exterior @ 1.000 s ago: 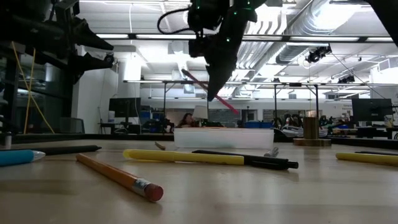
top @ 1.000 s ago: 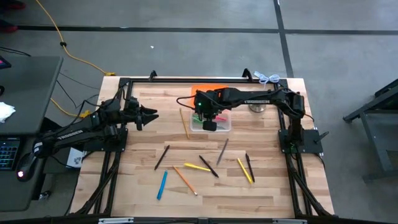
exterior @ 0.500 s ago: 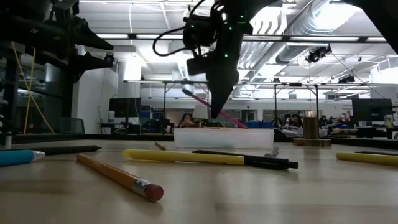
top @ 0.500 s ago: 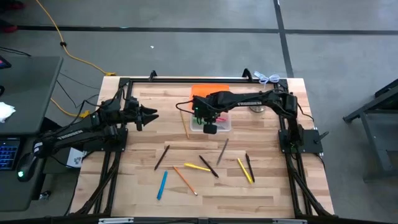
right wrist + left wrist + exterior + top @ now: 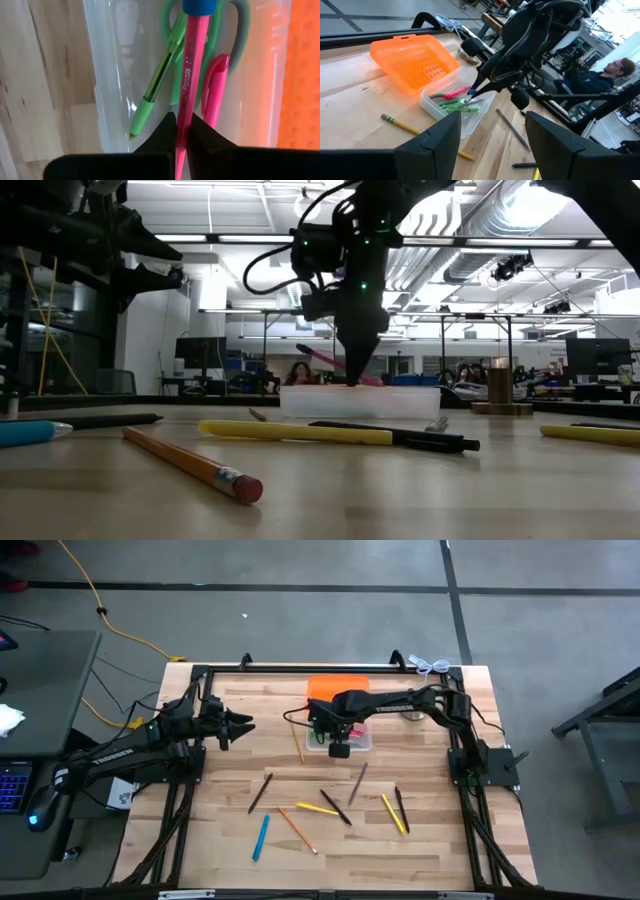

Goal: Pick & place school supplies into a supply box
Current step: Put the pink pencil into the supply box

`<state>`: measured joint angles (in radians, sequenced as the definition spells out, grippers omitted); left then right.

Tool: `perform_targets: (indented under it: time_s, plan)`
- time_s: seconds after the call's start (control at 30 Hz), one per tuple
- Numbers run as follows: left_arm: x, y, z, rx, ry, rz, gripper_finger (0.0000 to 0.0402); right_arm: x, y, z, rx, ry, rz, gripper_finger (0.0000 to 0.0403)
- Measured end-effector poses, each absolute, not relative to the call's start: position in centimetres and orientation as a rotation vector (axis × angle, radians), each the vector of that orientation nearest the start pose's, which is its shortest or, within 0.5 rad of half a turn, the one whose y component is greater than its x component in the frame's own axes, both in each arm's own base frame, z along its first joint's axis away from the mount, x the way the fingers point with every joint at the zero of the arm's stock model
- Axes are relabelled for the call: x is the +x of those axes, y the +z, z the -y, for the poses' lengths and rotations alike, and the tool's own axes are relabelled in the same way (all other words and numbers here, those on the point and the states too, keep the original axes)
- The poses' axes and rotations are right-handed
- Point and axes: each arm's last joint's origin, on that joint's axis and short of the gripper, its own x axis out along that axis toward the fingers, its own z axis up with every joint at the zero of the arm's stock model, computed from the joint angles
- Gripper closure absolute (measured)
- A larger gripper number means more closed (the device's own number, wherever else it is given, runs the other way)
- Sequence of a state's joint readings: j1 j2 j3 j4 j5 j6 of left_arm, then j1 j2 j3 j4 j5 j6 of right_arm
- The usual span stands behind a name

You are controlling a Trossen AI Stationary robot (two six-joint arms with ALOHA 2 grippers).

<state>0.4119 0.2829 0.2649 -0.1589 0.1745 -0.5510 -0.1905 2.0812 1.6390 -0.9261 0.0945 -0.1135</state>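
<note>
My right gripper hangs over the clear supply box, shut on a pink pen with a blue end. In the box lie green-handled scissors, a green pen and another pink pen. The orange lid lies just beyond the box. Several pens and pencils lie on the wood nearer the front, among them a blue pen, an orange pencil and a yellow pen. My left gripper waits open at the table's left, raised and holding nothing. My right gripper pinches the pink pen's shaft between its two fingers, which come from above and point steeply down into the box. The pen lies across the fingers, tilted, with its lower end down at the box's rim and the blue end out beyond the fingers.
A pencil lies just left of the box. A small metal bell-shaped object stands right of the box, partly under my right arm. The table's black frame rail runs along the far edge.
My right gripper has come down toward the supply box with the pink pen and tipped to point more steeply down. The pen, held above the box before, now reaches the box's rim with its lower end.
</note>
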Motion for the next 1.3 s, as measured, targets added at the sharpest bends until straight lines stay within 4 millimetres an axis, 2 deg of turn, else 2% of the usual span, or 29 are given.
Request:
perform_targets:
  time_s: [0.6,0.87,1.3]
  plan:
    - [10.0,21.6,-3.8,-0.599,0.260,-0.105,0.0151,40.5,18.5,9.9,0.041,-0.154,-1.374,0.0403]
    - [10.1,21.6,-3.8,-0.596,0.260,-0.105,0.0151,40.6,18.4,9.9,0.042,-0.152,-1.377,0.0402]
    - [10.1,21.6,-3.8,-0.595,0.259,-0.103,0.0151,41.0,16.0,9.9,0.063,-0.129,-1.436,0.0402]
